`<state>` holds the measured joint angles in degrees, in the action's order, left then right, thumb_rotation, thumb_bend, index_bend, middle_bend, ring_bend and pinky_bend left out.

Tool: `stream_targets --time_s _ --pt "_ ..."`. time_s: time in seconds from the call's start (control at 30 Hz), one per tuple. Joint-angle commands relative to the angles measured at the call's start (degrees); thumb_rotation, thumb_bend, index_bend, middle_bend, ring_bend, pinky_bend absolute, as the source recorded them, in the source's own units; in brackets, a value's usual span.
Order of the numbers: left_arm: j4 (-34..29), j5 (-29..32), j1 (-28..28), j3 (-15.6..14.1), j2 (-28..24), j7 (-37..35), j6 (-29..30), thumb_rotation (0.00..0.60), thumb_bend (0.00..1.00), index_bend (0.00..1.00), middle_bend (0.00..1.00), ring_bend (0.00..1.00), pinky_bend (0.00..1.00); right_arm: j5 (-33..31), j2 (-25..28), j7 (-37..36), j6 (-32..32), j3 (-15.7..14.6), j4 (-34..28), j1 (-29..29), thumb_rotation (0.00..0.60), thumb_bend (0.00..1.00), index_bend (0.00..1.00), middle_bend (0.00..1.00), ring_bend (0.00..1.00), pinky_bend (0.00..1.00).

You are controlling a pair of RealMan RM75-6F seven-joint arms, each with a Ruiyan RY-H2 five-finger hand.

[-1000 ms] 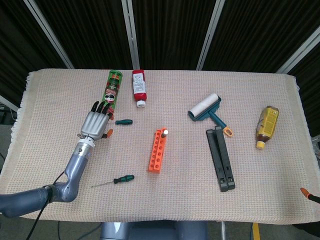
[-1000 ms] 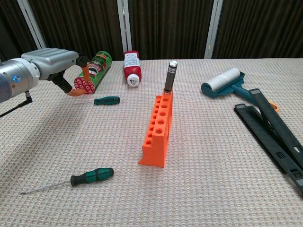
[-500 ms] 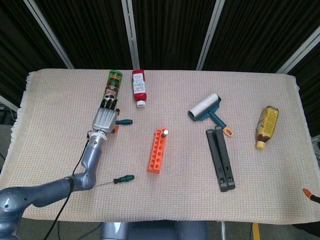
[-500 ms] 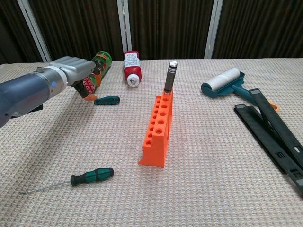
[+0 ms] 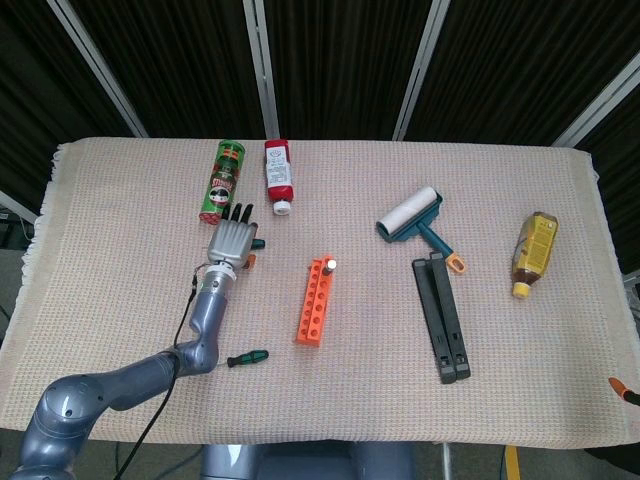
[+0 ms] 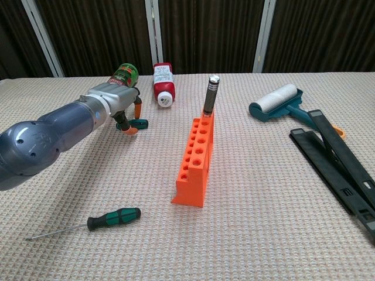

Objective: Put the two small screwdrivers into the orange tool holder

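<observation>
Even, bright overhead light on the table cloth [image 5: 120,200]; backdrop stays dark. Soft short shadows under objects, no glare. Both views sharp; chest view's near arm looms large, slightly soft.

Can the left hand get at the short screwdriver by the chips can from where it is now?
Probably yes. The left hand hangs right over the short screwdriver, fingers spread, and nothing lies between them; the chips can sits just behind.

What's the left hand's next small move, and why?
Probably lower and close the fingers on the short green screwdriver. The left hand hovers right over it, fingers apart, holding nothing, and the orange tool holder has free holes.
</observation>
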<state>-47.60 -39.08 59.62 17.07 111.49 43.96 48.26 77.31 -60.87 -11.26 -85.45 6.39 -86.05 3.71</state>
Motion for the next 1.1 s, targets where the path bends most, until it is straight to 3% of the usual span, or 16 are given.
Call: stream_targets --time_s 0.03,0.3,0.63,0.77,0.9,1.03,1.1 --pt "1.8 -0.8 0.5 0.0 1.2 -0.2 -0.2 0.536 0.30 0.38 0.02 0.00 0.00 -0.1 0.0 0.1 0.0 0.0 0.0 0.0 0.600 0.00 0.05 0.09 0.00 0.05" --pt "5.6 -0.2 1.4 1.4 3.4 -0.4 -1.7 0.535 0.31 0.38 0.02 0.00 0.00 -0.6 0.2 0.1 -0.2 0.1 -0.3 0.4 0.600 0.00 0.05 0.09 0.00 0.05" --pt "7.3 -3.5 1.2 2.5 4.8 -4.8 -0.6 0.533 0.40 0.56 0.11 0.00 0.00 -0.9 0.3 0.0 -0.3 0.1 -0.4 0.8 0.600 0.00 0.05 0.09 0.00 0.04" --pt "6.7 -3.7 0.8 2.9 4.3 -5.2 -0.8 0.537 0.42 0.58 0.12 0.00 0.00 -0.7 0.3 -0.1 -0.4 0.1 -0.4 0.8 0.600 0.00 0.05 0.09 0.00 0.05" --pt "2.4 -5.3 -0.2 4.2 2.3 -8.7 0.9 0.536 0.44 0.59 0.13 0.00 0.00 -0.5 0.2 -0.3 -0.6 0.1 -0.3 0.9 0.600 0.00 0.05 0.09 0.00 0.05" --pt "-7.7 -6.9 -2.6 6.0 -2.7 -13.7 3.6 0.534 0.45 0.59 0.14 0.00 0.00 -0.2 0.2 -0.5 -0.8 0.1 -0.3 0.9 0.600 0.00 0.05 0.09 0.00 0.05" --pt "-15.6 -6.7 -4.6 7.8 -6.6 -17.0 4.4 0.537 0.45 0.60 0.15 0.00 0.00 0.0 0.1 -0.7 -0.9 0.1 -0.1 0.9 0.600 0.00 0.05 0.09 0.00 0.04"
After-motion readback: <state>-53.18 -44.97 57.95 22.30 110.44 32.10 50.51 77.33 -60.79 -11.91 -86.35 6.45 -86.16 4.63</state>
